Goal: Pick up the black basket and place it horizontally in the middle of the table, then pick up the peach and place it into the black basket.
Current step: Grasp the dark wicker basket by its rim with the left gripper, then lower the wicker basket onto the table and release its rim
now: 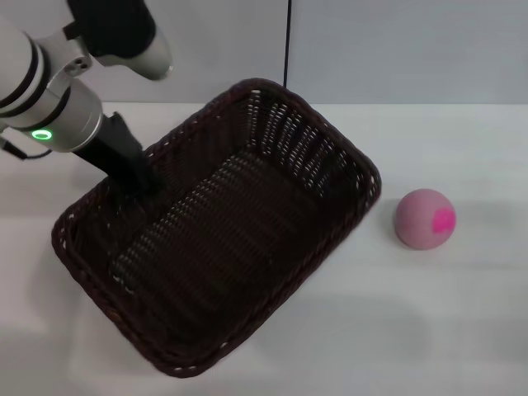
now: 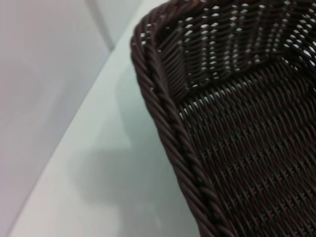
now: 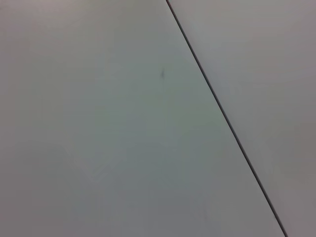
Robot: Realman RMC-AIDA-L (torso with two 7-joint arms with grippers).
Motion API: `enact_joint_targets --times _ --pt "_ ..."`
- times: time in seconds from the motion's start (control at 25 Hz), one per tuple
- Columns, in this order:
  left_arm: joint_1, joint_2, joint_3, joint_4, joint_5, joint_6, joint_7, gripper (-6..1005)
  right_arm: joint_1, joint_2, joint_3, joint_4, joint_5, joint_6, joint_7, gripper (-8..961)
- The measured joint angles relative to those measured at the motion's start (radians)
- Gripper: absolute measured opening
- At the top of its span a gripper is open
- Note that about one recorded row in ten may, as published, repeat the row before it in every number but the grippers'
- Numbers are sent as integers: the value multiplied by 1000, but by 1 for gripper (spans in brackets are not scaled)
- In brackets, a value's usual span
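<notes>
The black basket (image 1: 223, 231) is a large dark woven basket lying diagonally across the left and middle of the white table (image 1: 429, 330). My left gripper (image 1: 136, 180) comes down from the upper left onto the basket's left long rim and is closing on it, one finger inside the wall. The left wrist view shows the braided rim (image 2: 170, 133) and the woven inside up close, with no fingers in it. The peach (image 1: 425, 219), pale pink with a magenta blotch, rests on the table to the right of the basket, apart from it. My right gripper is out of view.
A pale wall with a dark vertical seam (image 1: 288, 41) stands behind the table's far edge. The right wrist view shows only plain surface and a dark seam line (image 3: 222, 118). Bare tabletop lies around the peach and along the front.
</notes>
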Motion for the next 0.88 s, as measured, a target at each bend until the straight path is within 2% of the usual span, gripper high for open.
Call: enact_joint_targets --times 0.04,0.16,0.28,0.52,0.56,0.8,0.88 --pt "-16 0 3 4 2 7 80 216 -2 0 0 -2 0 1 0 639" --pt "-23 0 4 12 2 7 121 216 -6 0 2 -3 0 1 4 639" --pt "-33 -2 23 52 -4 6 316 216 -10 0 7 -11 0 2 25 639" --pt "-34 -3 53 66 -8 1 373 216 -21 0 8 -19 0 2 44 639" --pt "-51 -5 142 76 -12 -11 412 216 -21 0 8 -19 0 2 44 639" --pt "-48 -5 246 75 -22 -14 381 217 -26 0 8 -20 -4 4 47 639" --pt "-47 -5 250 75 -22 -17 361 217 -27 0 7 -20 -6 4 47 639"
